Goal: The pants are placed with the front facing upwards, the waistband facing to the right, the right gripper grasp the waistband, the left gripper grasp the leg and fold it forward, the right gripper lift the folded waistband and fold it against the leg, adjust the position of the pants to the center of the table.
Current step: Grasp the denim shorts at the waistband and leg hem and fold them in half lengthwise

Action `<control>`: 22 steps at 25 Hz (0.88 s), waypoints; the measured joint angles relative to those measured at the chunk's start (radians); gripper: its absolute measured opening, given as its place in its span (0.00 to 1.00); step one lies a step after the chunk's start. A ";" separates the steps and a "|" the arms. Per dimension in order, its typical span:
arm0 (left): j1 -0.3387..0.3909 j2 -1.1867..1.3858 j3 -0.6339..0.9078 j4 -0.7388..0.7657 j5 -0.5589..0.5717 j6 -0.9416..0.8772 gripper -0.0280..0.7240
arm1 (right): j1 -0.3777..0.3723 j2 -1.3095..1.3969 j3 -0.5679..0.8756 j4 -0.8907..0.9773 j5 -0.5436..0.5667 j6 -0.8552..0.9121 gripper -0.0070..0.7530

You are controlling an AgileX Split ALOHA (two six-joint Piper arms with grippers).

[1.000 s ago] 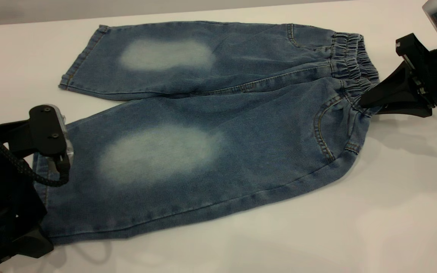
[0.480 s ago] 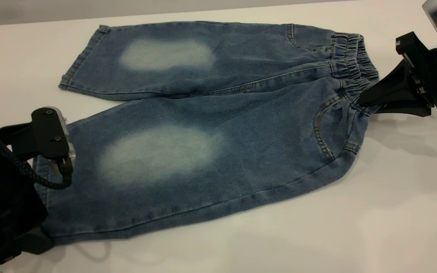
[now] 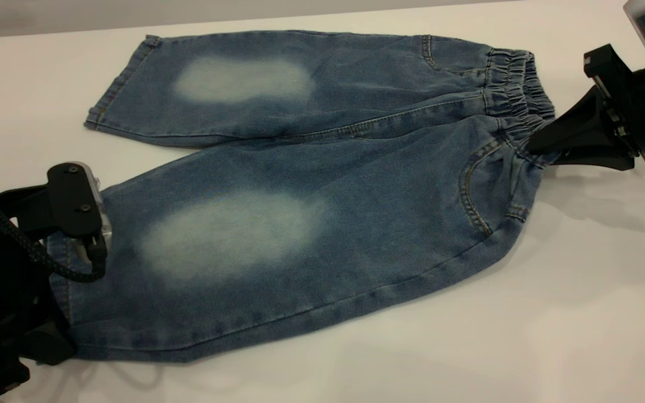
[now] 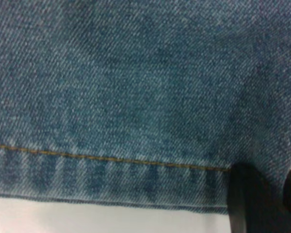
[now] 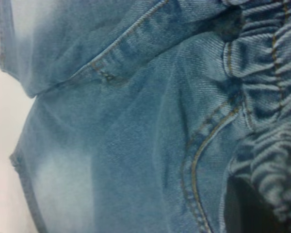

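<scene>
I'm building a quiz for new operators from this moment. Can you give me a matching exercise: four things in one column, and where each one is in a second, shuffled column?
Column 1
1. left end effector
2. right end effector
3. pants
4. waistband

Column 2
A. spread across the white table, front up
B. at the hem of the near leg
C. gathered band at the pants' right end
D. clamped on the waistband's near part

Pairs: 1-B, 2-D, 3-A, 4-C

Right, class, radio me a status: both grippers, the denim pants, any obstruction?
Right gripper shut on gathered elastic waistband. Left gripper at near leg hem, fingers unclear. Short blue denim pants flat, front up, unfolded on white table. Nothing in the way.
</scene>
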 joint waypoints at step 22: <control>0.000 -0.399 0.001 0.003 0.092 0.006 0.16 | -0.127 -0.131 0.181 -0.042 0.052 0.053 0.05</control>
